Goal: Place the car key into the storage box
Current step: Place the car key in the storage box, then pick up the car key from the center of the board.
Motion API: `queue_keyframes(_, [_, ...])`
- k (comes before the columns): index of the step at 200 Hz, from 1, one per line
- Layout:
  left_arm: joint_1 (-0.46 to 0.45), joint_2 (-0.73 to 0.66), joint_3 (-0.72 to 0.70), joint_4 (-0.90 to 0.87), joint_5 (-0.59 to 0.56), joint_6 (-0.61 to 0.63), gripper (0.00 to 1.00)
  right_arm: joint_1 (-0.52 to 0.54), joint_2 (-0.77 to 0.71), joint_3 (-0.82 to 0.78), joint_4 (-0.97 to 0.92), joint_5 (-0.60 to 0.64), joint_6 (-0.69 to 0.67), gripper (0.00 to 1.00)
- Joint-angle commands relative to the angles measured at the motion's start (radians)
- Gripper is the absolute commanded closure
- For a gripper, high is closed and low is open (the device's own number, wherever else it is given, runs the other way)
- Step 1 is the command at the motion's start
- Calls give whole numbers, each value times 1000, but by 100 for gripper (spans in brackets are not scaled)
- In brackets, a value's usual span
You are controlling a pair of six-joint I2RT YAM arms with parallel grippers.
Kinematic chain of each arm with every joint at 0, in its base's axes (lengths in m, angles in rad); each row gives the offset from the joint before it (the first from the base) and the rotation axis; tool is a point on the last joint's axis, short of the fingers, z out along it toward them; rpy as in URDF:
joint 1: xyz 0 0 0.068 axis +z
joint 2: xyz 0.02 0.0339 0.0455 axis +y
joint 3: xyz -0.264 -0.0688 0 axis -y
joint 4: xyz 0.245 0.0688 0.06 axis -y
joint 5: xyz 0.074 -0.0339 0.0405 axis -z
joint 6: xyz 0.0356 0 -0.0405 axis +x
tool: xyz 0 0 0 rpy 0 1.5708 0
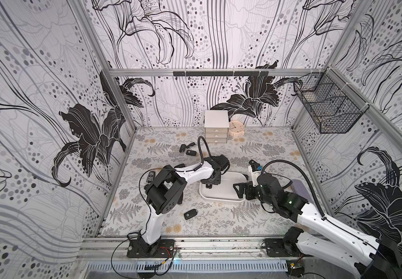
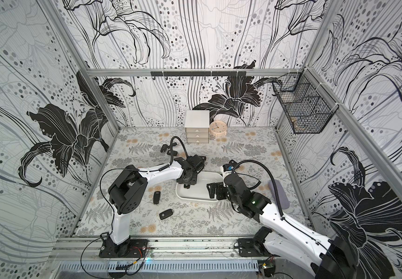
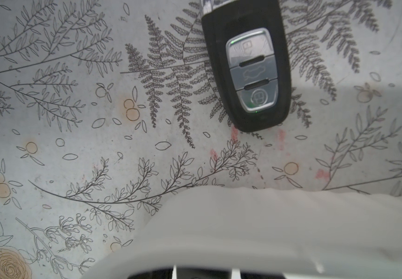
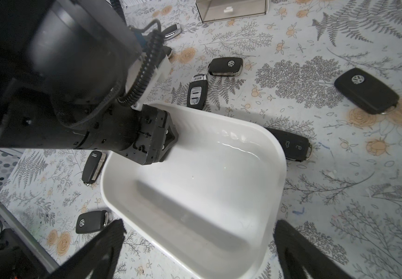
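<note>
Storage box [image 1: 221, 192] sits mid-counter [image 1: 267, 154], white and shallow, between the 2 arms. Left gripper [image 4: 170, 139] hangs over the box's left end, pointing down into it. Its fingers are mostly hidden by the wrist body, but they are parted. What may be the car key [image 1: 208, 186], a small dark piece, shows right under that gripper inside the box in both top views. It is too small to be sure and could be fingertips.

Right gripper [image 1: 239, 191] hovers well above the box's right end. Its fingers [image 4: 109, 244] are spread wide and grasp nothing, 1 on each side of the box's end wall in the right wrist view.

Loose on the counter:
- 3 clustered fobs [image 1: 187, 149] at far left, near the cabinet.
- 1 silver-faced fob [image 1: 151, 175] by the left arm's elbow.
- 1 VW fob [image 1: 190, 214] toward the front.
- In the left wrist view, an Audi-style fob [image 3: 248, 70] with 3 silver buttons lies flat beyond the box rim, apart from it.
- In the right wrist view, a black fob [image 4: 290, 145] lies just beside the box's outer wall.

White 3-drawer mini cabinet [image 1: 215, 128] and round clock [image 1: 236, 128] stand side by side at the back wall. Black wire basket [image 1: 327, 108] hangs on the right wall.
</note>
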Motion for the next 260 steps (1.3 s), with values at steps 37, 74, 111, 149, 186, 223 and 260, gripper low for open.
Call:
queue_keyframes(37, [5, -77, -15, -8, -31, -42, 49, 3, 32, 32, 39, -22, -14, 0])
queue_keyframes(74, [5, -175, -9, -39, -41, -82, 37, 3, 63, 50, 53, -27, -14, 0])
queue_keyframes(111, [7, -283, -25, -79, -94, -129, 5, 4, 107, 78, 69, -28, -30, 0])
queue_keyframes(149, [33, -408, -91, -124, -216, -242, 1, 4, 162, 121, 97, -66, -48, 0])
queue_keyframes(186, [110, -592, -266, -77, -237, -302, 1, 5, 241, 184, 133, -154, -46, 0])
queue_keyframes(223, [280, -731, -416, -97, -157, -375, 1, 38, 325, 250, 182, -211, -58, 0])
queue_keyframes(260, [443, -850, -550, -87, -100, -390, 1, 90, 413, 323, 211, -245, -77, 0])
